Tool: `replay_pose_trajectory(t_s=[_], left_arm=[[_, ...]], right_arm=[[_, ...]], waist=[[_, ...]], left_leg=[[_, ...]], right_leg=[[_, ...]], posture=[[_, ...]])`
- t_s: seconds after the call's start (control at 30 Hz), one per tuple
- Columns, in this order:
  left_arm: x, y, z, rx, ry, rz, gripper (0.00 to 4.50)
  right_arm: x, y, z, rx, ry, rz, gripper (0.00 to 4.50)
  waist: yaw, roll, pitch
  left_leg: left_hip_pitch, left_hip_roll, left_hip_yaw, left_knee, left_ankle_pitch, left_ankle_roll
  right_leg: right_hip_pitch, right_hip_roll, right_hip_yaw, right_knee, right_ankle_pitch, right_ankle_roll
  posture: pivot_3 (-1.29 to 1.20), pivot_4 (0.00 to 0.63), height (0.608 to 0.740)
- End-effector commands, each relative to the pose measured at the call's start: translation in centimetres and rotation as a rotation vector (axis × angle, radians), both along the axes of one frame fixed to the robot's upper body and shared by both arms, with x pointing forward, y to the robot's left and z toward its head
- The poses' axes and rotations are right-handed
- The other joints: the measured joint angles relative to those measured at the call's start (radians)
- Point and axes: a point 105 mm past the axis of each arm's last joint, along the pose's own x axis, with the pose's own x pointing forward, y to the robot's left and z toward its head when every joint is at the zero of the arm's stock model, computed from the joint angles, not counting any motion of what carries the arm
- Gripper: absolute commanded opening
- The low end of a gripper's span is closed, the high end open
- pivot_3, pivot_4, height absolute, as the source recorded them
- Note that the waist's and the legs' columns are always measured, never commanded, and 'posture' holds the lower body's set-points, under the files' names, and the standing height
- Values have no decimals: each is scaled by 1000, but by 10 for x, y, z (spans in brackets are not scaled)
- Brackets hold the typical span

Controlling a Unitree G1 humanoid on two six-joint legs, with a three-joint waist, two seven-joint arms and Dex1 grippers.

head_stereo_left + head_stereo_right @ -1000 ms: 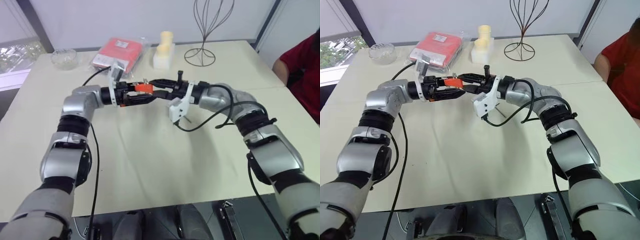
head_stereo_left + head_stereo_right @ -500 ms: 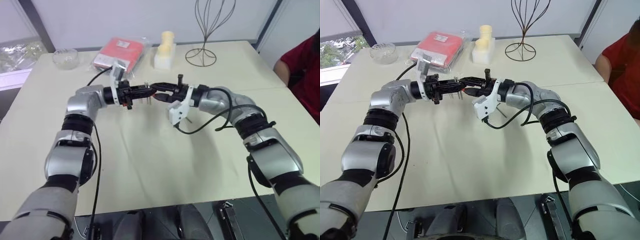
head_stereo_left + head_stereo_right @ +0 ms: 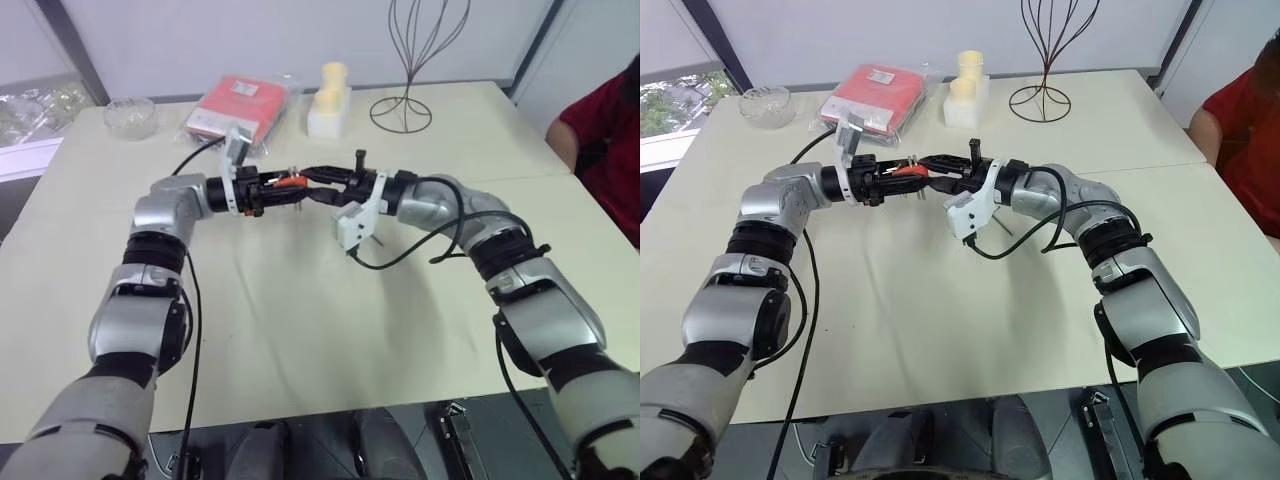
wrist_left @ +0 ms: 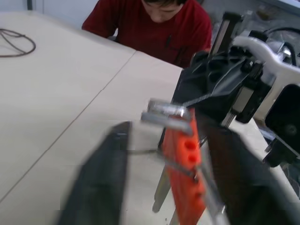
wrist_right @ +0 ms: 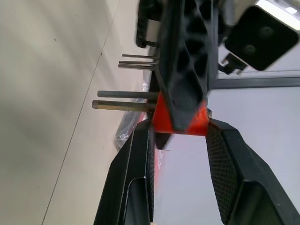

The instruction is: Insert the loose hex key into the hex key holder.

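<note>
Table (image 3: 300, 330), cream and wide, carries everything, with a person in a red top (image 3: 600, 150) at its far right edge. Toward the back lie a red packet (image 3: 238, 103) in clear wrap, a wire stand (image 3: 405, 60), a cream block (image 3: 328, 100) and a small glass bowl (image 3: 128, 115). Above the table's middle the two arms meet tip to tip. The right pincer (image 5: 180, 126) pinches the holder (image 5: 180, 119), a small red-orange block with short metal keys (image 5: 126, 99) sticking out sideways, held clear of the table. The left pincer (image 3: 902, 178) points at it from the other side, its fingers (image 4: 101, 183) spread, one on each side of the holder; the near one looks close against the block, but contact cannot be told. The loose hex key cannot be told apart from the holder's own keys.
</note>
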Motion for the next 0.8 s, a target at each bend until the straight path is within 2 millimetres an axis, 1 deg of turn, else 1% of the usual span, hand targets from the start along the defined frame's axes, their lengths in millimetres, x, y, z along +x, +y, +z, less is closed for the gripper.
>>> replay_pose_trajectory(t_s=[0.03, 0.1, 0.2, 0.33, 0.37, 0.6, 0.63, 0.67, 0.77, 0.8], left_arm=[[0, 2, 16, -11, -70, 7, 3448], [0, 2, 17, -21, -70, 12, 3448], [0, 2, 18, -30, -71, 14, 2461], [0, 1, 18, -40, -73, 16, 376], [0, 1, 18, -42, -75, 18, 26], [0, 0, 17, -53, -75, 23, 26], [0, 0, 17, -50, -79, 31, 0], [1, 0, 16, -48, -80, 36, 0], [0, 1, 14, -50, -81, 46, 0], [-1, 1, 12, -49, -81, 47, 0]], right_arm=[[-6, 5, 17, 42, -45, 33, 988], [-6, 6, 17, 42, -44, 33, 988], [-6, 6, 16, 42, -43, 34, 988], [-6, 6, 13, 39, -37, 33, 988], [-6, 6, 13, 39, -37, 32, 988], [-6, 5, 9, 36, -10, 32, 988], [-6, 5, 8, 39, -1, 30, 2027], [-5, 4, 7, 37, 10, 25, 2412], [0, -4, -4, 4, 48, -18, 4027], [2, -8, -7, -6, 60, -39, 4477]], waist=[[1, 0, 0], [1, 0, 0], [0, 0, 0], [1, 0, 0], [1, 0, 0], [0, 0, 0], [0, 0, 0], [0, 0, 0], [0, 0, 0], [0, 0, 0]], left_leg=[[0, 0, 0, 0, 0, 0], [0, 0, 0, 0, 0, 0], [0, 0, 0, 0, 0, 0], [0, 0, 0, 0, 0, 0], [0, 0, 0, 0, 0, 0], [0, 0, 0, 0, 0, 0], [0, 0, 0, 0, 0, 0], [0, 0, 0, 1, 0, 0], [0, 0, 0, 1, 0, 0], [0, 0, 0, 1, 0, 0]], right_leg=[[0, 0, 0, 0, 0, 0], [0, 0, 0, 0, 0, 0], [0, 0, 0, 0, 0, 0], [0, 0, 0, 0, 0, 0], [0, 0, 0, 0, 0, 0], [0, 0, 0, 0, 0, 0], [0, 0, 0, 0, 0, 0], [0, 0, 0, 0, 0, 0], [0, 0, 0, 0, 0, 0], [0, 0, 0, 0, 0, 0]], posture=[[0, 150, 740], [0, 150, 740], [0, 150, 740], [0, 150, 740], [0, 150, 740], [0, 150, 740], [0, 150, 740], [0, 150, 740], [0, 150, 740], [0, 150, 740]])
